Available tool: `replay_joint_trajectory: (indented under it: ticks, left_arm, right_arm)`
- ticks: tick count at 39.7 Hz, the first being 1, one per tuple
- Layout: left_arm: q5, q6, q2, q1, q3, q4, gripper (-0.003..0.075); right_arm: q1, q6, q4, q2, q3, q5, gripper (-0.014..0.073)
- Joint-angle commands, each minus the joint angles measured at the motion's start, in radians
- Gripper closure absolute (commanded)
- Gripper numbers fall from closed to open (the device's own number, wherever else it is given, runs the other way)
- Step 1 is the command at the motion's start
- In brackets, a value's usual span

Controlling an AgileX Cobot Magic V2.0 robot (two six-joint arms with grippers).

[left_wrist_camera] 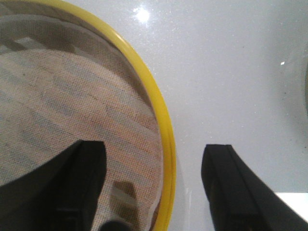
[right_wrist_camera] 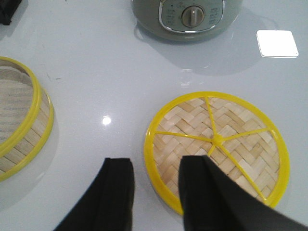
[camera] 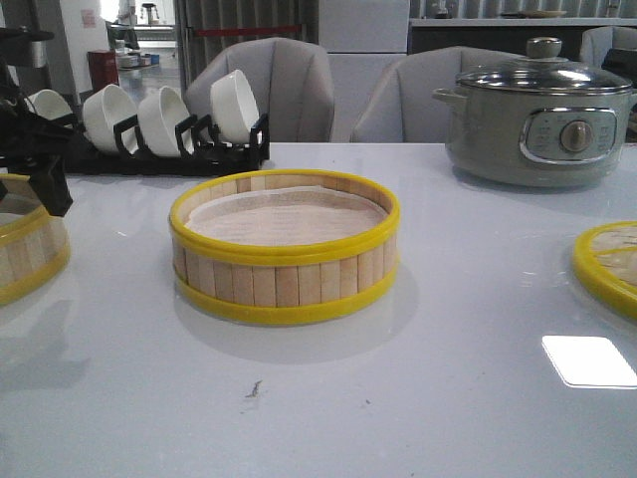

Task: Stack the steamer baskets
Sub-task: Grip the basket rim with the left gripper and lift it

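Observation:
A steamer basket [camera: 285, 250] with light-wood slats, yellow rims and a cloth liner stands mid-table; it also shows in the right wrist view [right_wrist_camera: 21, 126]. A second basket [camera: 28, 249] sits at the left edge. My left gripper [camera: 40, 179] hovers over it, open, its jaws astride the yellow rim [left_wrist_camera: 161, 120], one finger over the liner, one outside. The woven-bamboo lid [camera: 609, 264] lies at the right edge. My right gripper [right_wrist_camera: 155, 166] is open above the lid's [right_wrist_camera: 219, 144] near rim, not touching.
A grey electric pot [camera: 537, 115] with a glass lid stands at the back right. A black rack with white bowls [camera: 164, 124] stands at the back left. Grey chairs are behind the table. A bright light reflection [camera: 589, 360] lies on the white tabletop.

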Motion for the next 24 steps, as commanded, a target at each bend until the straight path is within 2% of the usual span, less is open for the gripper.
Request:
replay_joint_trajectory:
  ticks: [1,19,24]
  left_arm:
    - [-0.059,0.002,-0.022,0.000,-0.041,-0.007,0.0246]
    - [-0.058,0.002,0.043,0.000,-0.041,-0.008,0.0246]
    - [-0.058,0.002,0.043,0.000,-0.041,-0.011,0.0309]
  right_arm:
    - [-0.004,-0.004,0.001,-0.008,-0.037,-0.065,0.0242]
    - [-0.004,-0.004,0.016,-0.008,-0.037,-0.066,0.0242]
    - [-0.004,-0.004,0.023,-0.008,-0.037,-0.068,0.0242]
